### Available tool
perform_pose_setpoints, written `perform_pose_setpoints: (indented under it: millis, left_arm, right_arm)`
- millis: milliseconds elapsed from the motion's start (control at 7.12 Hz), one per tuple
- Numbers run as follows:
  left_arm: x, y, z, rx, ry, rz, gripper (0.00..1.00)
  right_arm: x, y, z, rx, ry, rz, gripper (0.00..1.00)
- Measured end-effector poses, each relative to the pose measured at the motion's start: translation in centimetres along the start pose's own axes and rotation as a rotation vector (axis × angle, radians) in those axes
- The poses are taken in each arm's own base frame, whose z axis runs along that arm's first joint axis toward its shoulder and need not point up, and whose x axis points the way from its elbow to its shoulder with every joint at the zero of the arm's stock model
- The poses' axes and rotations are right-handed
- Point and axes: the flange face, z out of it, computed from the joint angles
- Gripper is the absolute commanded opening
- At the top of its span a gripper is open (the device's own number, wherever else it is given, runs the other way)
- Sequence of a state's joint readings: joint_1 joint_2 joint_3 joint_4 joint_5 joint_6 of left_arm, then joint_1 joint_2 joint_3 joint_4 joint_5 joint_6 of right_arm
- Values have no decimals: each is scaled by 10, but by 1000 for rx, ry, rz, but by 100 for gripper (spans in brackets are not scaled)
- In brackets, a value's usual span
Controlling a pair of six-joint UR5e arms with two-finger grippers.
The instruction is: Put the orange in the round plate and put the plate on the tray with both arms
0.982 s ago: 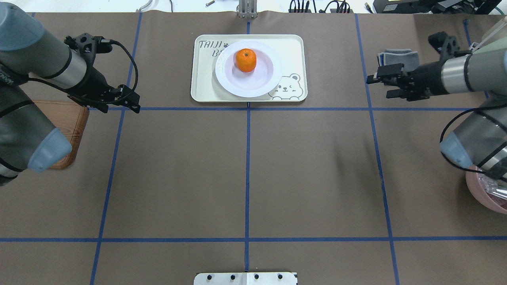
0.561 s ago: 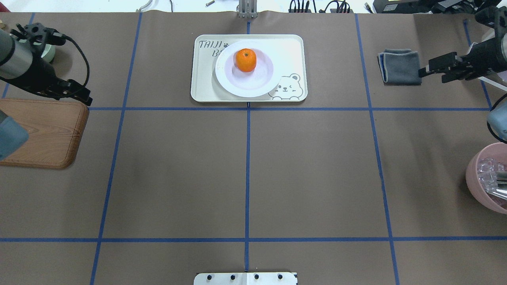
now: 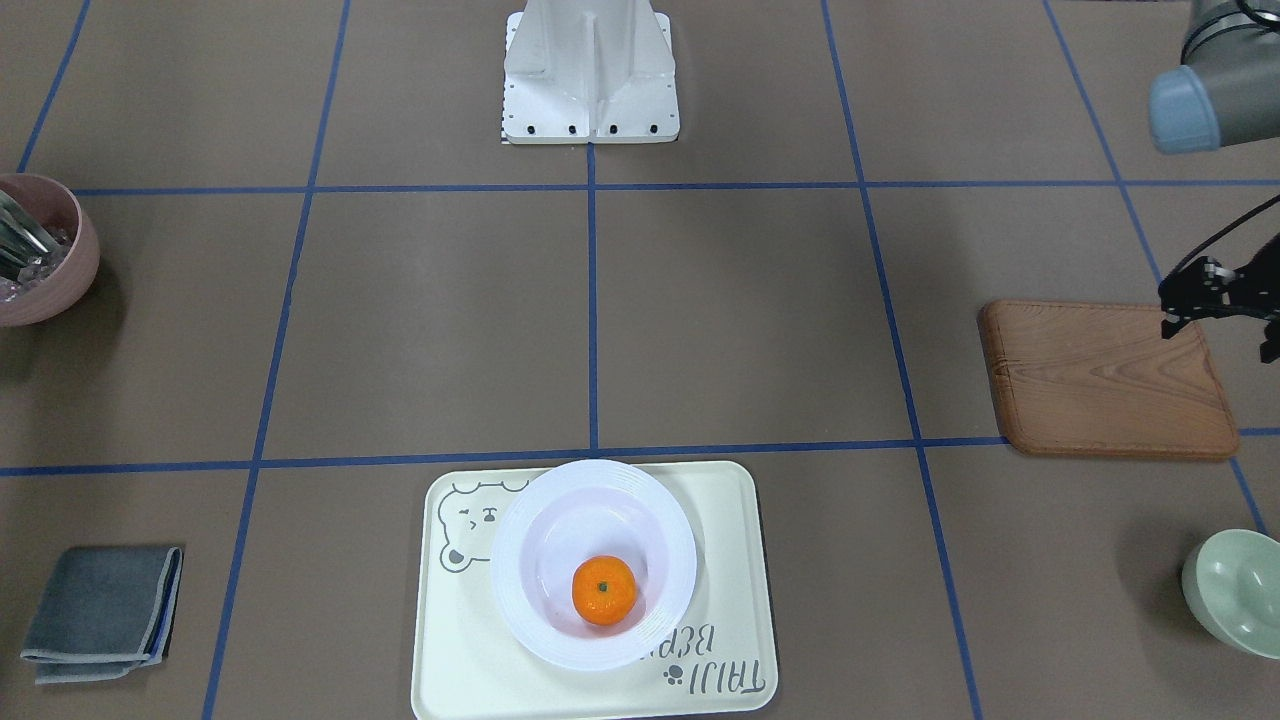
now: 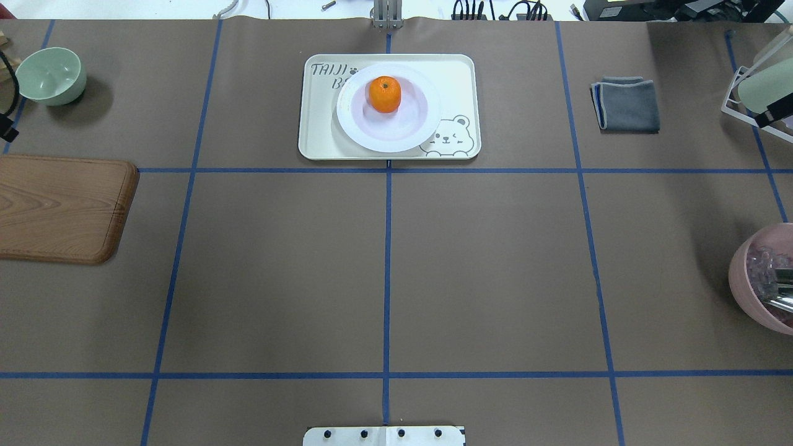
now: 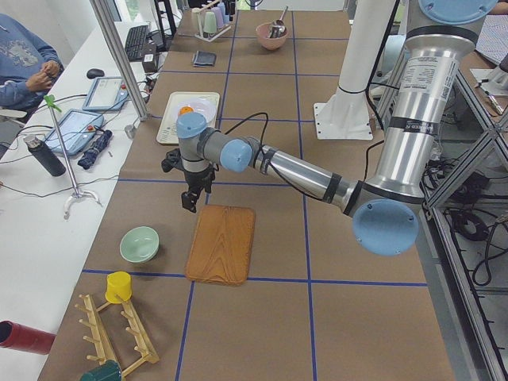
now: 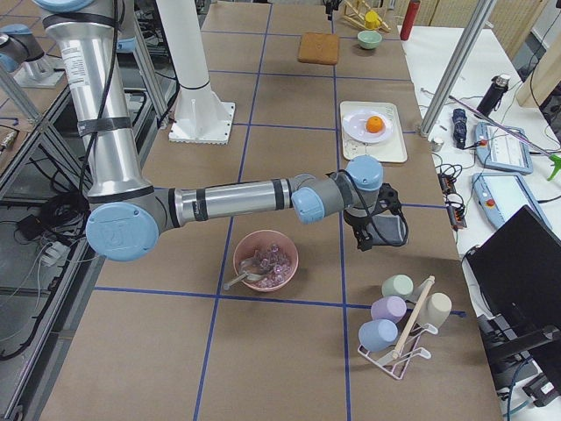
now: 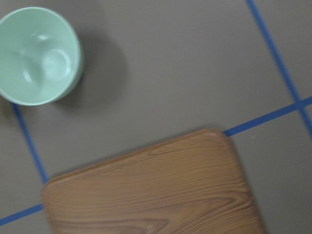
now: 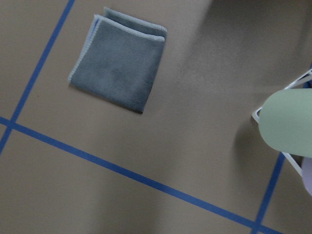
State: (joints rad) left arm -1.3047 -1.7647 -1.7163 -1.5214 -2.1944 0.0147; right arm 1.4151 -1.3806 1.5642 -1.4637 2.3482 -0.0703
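Observation:
The orange [image 4: 385, 94] lies inside the round plate [image 4: 365, 133], and the plate rests on the tray [image 4: 322, 139] at the far middle of the table; the front-facing view shows the same orange [image 3: 604, 590], plate [image 3: 520, 580] and tray [image 3: 450, 650]. My left gripper [image 3: 1218, 340] hovers over the wooden board's corner, far from the tray, its fingers apart and empty. My right gripper [image 6: 368, 232] hangs beside the grey cloth [image 6: 390, 230]. Only a black sliver of it shows at the overhead view's right edge, but it is open and empty.
A wooden board [image 4: 59, 207] and a pale green bowl [image 4: 49, 75] sit at the left. A grey cloth [image 4: 627, 104], a cup rack [image 4: 759, 93] and a pink bowl [image 4: 753, 279] with utensils stand at the right. A person sits beyond the table [image 5: 28, 67].
Both arms have pulled outward, away from the tray, to the table's left and right ends and almost out of the overhead view. Orange, plate and tray have not moved.

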Motion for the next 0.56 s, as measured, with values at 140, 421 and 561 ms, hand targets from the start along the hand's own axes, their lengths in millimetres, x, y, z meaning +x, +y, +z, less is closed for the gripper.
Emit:
perform_pose_setpoints:
  millis: [140, 421, 561]
  left_arm:
    - [-22, 9, -4, -23, -7, -3, 97]
    - [-52, 24, -16, -44, 27, -43, 97]
    - [-60, 32, -16, -48, 69, -62, 97]
  right_arm:
    - [6, 2, -20, -61, 25, -14, 100]
    - [8, 16, -52, -138, 56, -18, 100]
    - [9, 21, -56, -155, 63, -18, 100]
